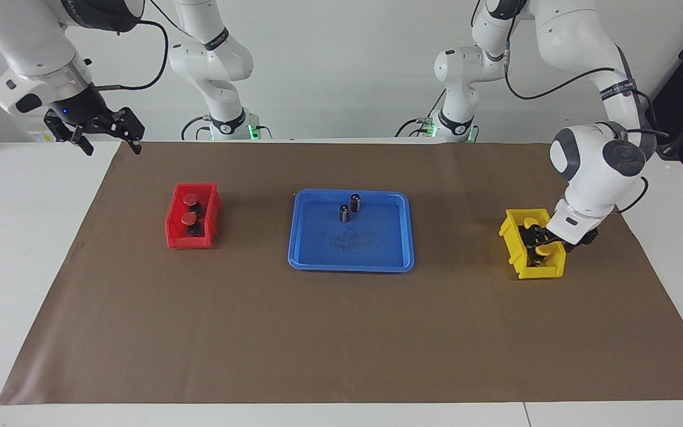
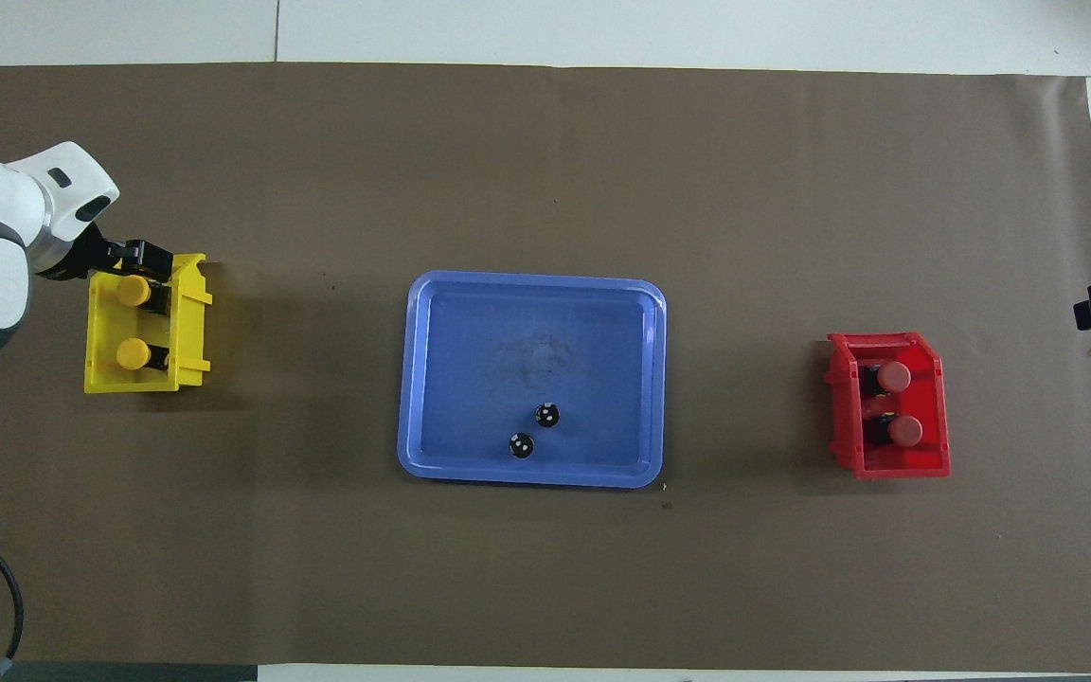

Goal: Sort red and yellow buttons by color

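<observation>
Left end effector [image 1: 546, 244]: fingers apart, holding nothing, low over yellow bin [image 1: 516, 256]. Directly beneath: two yellow buttons [image 2: 133, 290]. Advice: lift straight up, clear of caps. Well apart: red buttons [image 1: 189, 201] in red bin [image 1: 171, 228]. Right end effector [image 1: 107, 139]: open, empty, waiting.

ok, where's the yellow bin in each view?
Facing view: yellow bin at the right edge of the brown mat, level with the blue tray, under the left tool.
Overhead view: yellow bin at the left edge of the mat, left tool over its farther end.
Shared landmark: the blue tray at mid-table.
</observation>
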You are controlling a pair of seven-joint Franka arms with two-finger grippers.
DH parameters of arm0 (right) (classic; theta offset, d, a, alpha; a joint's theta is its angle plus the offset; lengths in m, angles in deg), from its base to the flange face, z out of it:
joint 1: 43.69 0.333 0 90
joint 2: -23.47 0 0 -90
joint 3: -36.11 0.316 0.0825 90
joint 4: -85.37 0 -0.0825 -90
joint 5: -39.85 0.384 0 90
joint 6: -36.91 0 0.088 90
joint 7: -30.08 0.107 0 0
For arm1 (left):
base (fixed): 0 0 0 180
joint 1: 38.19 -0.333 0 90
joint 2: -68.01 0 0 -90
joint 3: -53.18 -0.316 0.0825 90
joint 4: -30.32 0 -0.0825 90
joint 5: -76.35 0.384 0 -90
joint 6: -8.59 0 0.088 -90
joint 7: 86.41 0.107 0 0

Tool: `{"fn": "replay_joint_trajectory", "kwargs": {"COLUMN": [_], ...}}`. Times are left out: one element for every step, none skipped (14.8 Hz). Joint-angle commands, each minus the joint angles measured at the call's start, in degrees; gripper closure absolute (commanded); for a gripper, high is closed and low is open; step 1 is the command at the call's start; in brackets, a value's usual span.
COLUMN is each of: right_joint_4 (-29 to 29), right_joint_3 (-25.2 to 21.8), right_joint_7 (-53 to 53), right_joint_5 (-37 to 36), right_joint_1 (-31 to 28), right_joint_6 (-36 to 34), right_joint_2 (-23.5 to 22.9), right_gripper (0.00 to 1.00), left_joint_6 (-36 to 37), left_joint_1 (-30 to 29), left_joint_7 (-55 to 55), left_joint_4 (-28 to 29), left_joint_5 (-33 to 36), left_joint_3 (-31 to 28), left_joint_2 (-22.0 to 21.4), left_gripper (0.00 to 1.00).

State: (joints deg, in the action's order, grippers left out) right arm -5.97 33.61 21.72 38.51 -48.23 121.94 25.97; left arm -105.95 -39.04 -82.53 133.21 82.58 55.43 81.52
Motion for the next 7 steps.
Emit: {"fn": "replay_joint_trajectory", "kwargs": {"right_joint_4": [0.1,0.1,0.1,0.1,0.1,0.1,0.1], "right_joint_3": [-0.1,-0.1,-0.1,-0.1,-0.1,-0.1,-0.1], "right_joint_7": [1.0,1.0,1.0,1.0,1.0,1.0,1.0], "right_joint_5": [0.1,0.2,0.2,0.2,0.2,0.2,0.2], "right_joint_1": [0.4,0.4,0.4,0.4,0.4,0.4,0.4], "right_joint_6": [-0.5,-0.5,-0.4,-0.5,-0.5,-0.5,-0.5], "right_joint_2": [0.2,0.2,0.2,0.2,0.2,0.2,0.2], "right_gripper": [0.00,0.00,0.00,0.00,0.00,0.00,0.00], "left_joint_6": [10.0,12.0,13.5,14.5,14.9,15.6,16.8], "left_joint_1": [0.4,0.4,0.3,0.4,0.3,0.1,0.4], "left_joint_7": [2.4,2.8,2.9,2.8,2.8,2.8,2.8], "left_joint_4": [-7.7,-9.4,-10.9,-11.4,-11.2,-11.2,-11.3], "left_joint_5": [0.0,-0.7,-2.5,-3.8,-4.2,-4.2,-4.3], "left_joint_3": [0.8,0.9,0.9,0.8,0.8,0.8,0.8], "left_joint_2": [-0.3,-0.4,-0.8,-1.9,-3.9,-5.1,-6.5], "left_gripper": [0.00,0.00,0.00,0.00,0.00,0.00,0.00]}}
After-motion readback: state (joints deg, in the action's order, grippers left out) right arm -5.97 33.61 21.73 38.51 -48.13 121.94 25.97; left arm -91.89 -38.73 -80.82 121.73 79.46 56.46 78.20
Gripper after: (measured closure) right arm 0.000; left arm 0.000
